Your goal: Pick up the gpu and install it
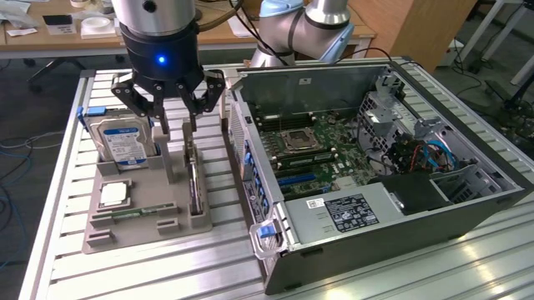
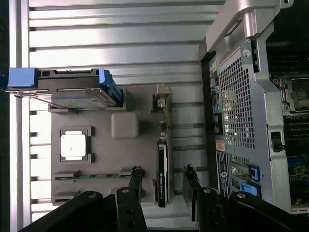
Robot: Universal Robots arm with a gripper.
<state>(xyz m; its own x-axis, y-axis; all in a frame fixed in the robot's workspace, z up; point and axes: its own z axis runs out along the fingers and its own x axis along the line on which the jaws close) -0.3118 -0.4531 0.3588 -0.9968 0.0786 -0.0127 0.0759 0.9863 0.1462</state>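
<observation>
The gpu (image 1: 194, 181) stands on its long edge in a slot of the matte grey holder tray (image 1: 134, 234), thin edge up. Its long axis runs parallel to the open black computer case (image 1: 401, 231) just beside it, and what looks like its silver bracket end points toward the tray end where the blue-labelled hard drive (image 1: 124, 140) stands. The gripper (image 1: 177, 122) hangs over the card above the ribbed aluminium table (image 1: 167, 275), its black jaws spread wide and gripping nothing, with the fingers (image 2: 135, 181) on either side of the card's upper edge in the wrist view.
</observation>
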